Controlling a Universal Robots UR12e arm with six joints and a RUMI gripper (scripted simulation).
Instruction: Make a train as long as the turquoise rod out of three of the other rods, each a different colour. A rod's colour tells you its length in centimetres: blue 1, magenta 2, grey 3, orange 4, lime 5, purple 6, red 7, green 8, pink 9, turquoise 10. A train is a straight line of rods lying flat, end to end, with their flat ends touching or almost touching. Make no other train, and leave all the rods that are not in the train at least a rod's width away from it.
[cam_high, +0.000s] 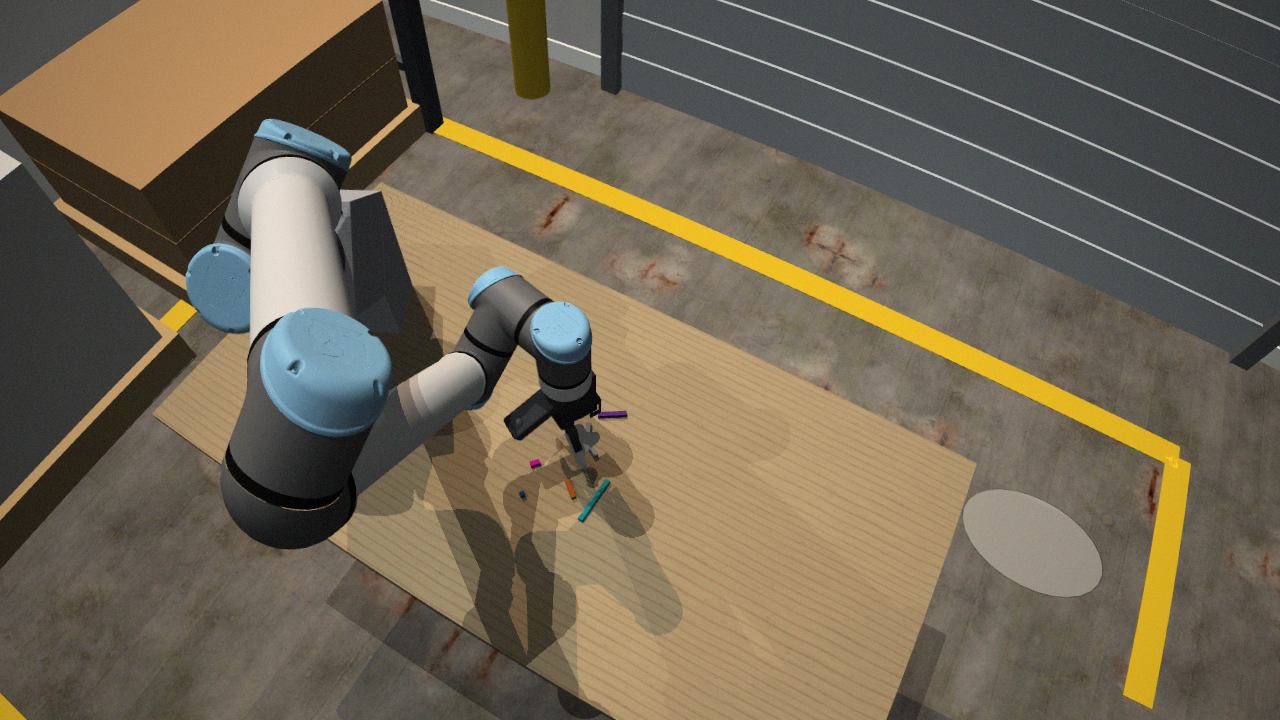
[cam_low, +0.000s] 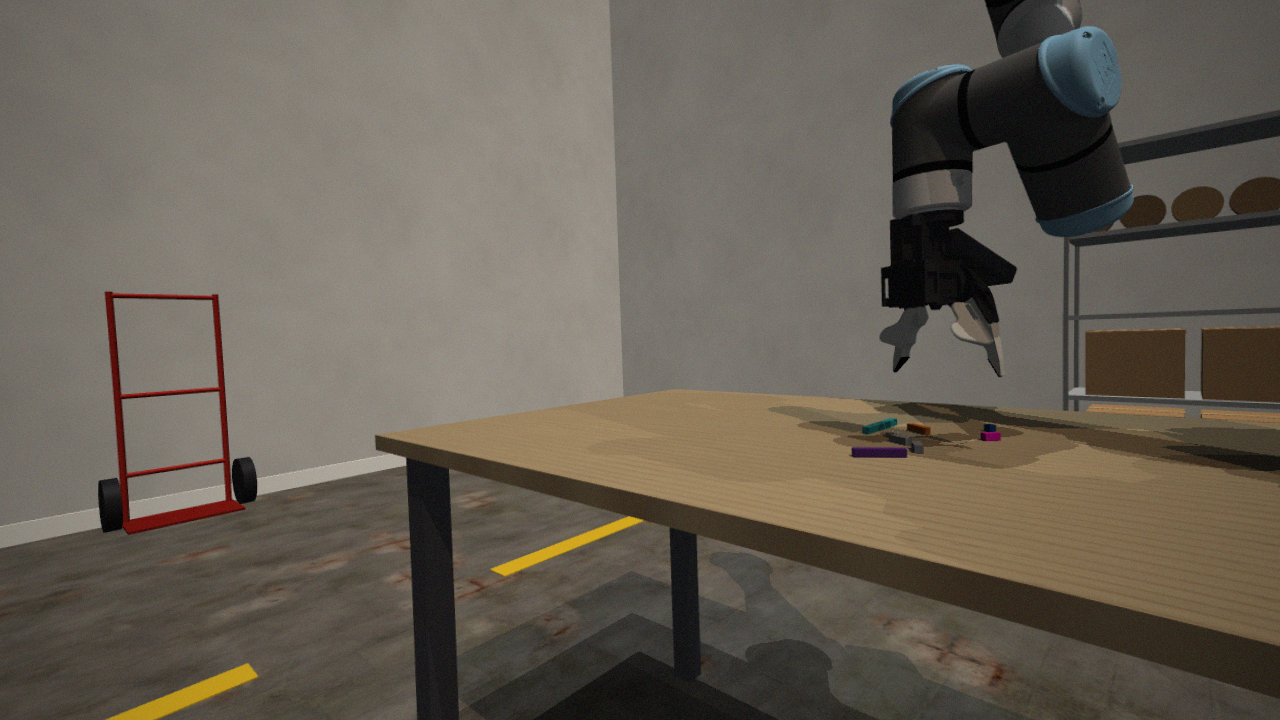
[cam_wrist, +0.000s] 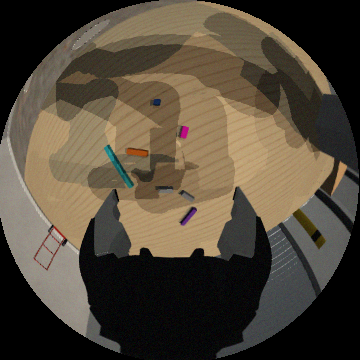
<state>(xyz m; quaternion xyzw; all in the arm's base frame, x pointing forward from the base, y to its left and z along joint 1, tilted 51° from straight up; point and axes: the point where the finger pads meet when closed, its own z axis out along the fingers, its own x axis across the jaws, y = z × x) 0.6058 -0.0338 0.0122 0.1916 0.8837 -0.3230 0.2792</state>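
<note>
The turquoise rod (cam_high: 593, 499) (cam_low: 878, 425) (cam_wrist: 119, 166) lies flat on the wooden table (cam_high: 805, 537) (cam_low: 626, 438) (cam_wrist: 260, 150). An orange rod (cam_high: 570, 488) (cam_low: 918, 428) (cam_wrist: 137, 152) lies close beside it. A magenta rod (cam_high: 535, 463) (cam_low: 989, 436) (cam_wrist: 184, 132) and a blue rod (cam_high: 521, 493) (cam_wrist: 156, 102) lie apart from them. Two grey rods (cam_wrist: 164, 189) (cam_wrist: 187, 195) and a purple rod (cam_high: 612, 414) (cam_low: 878, 452) (cam_wrist: 188, 216) lie loose, none end to end. My gripper (cam_high: 581, 456) (cam_low: 947, 367) (cam_wrist: 175, 189) is open and empty, hanging well above the grey rods.
The arm's base stands at the table's far left corner (cam_high: 366, 250). Large cardboard crates (cam_high: 179, 89) stand behind it. A red hand truck (cam_low: 165, 394) leans on the wall and a shelf rack (cam_low: 1163, 358) stands beyond the table.
</note>
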